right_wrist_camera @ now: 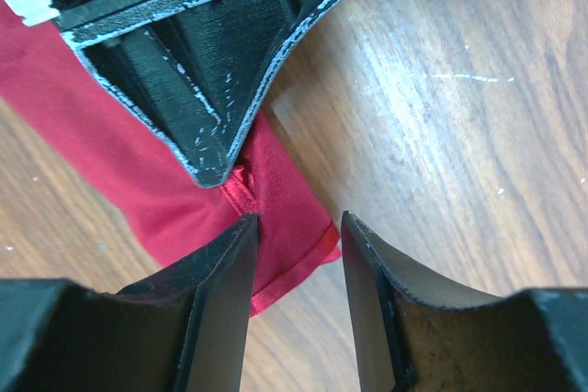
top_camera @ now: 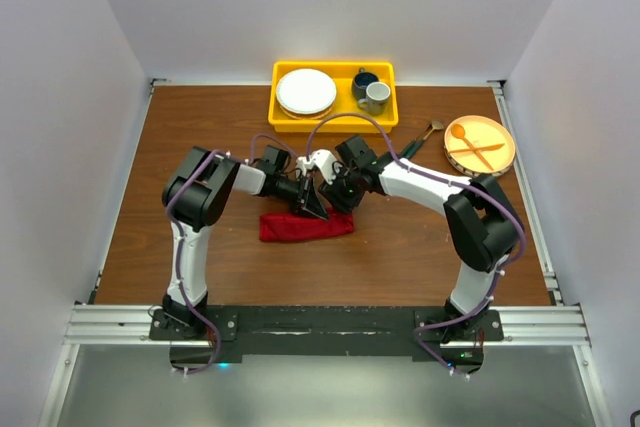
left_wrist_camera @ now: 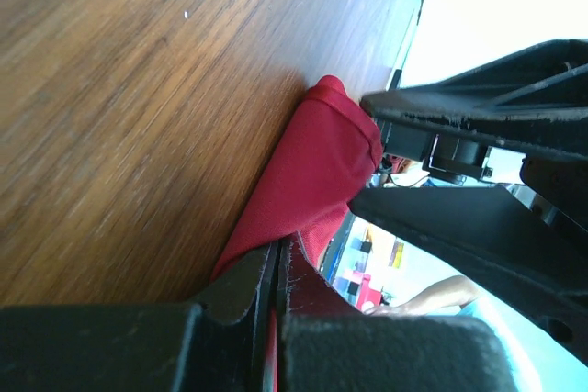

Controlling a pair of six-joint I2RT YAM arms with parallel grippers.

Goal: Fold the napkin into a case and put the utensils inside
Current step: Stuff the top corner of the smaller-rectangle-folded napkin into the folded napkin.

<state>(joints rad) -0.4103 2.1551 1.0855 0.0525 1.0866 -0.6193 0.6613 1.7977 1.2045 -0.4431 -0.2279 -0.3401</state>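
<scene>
Your left gripper [left_wrist_camera: 278, 268] is pinching the red napkin [left_wrist_camera: 312, 172] tight, your right gripper [right_wrist_camera: 299, 219] has its fingers spread over the cloth's edge, and the napkin lies folded in the middle of the brown table [top_camera: 430, 247].

1. Centre, over napkin [top_camera: 305, 226]: left fingers [right_wrist_camera: 197, 89] and right fingers [right_wrist_camera: 216, 291] crowd together.
2. 12 o'clock: yellow tray [top_camera: 300, 126] blocks.
3. 2 o'clock: wooden plate [top_camera: 505, 142].
4. 9 and 5 o'clock: bare table [top_camera: 150, 197], passable.
</scene>
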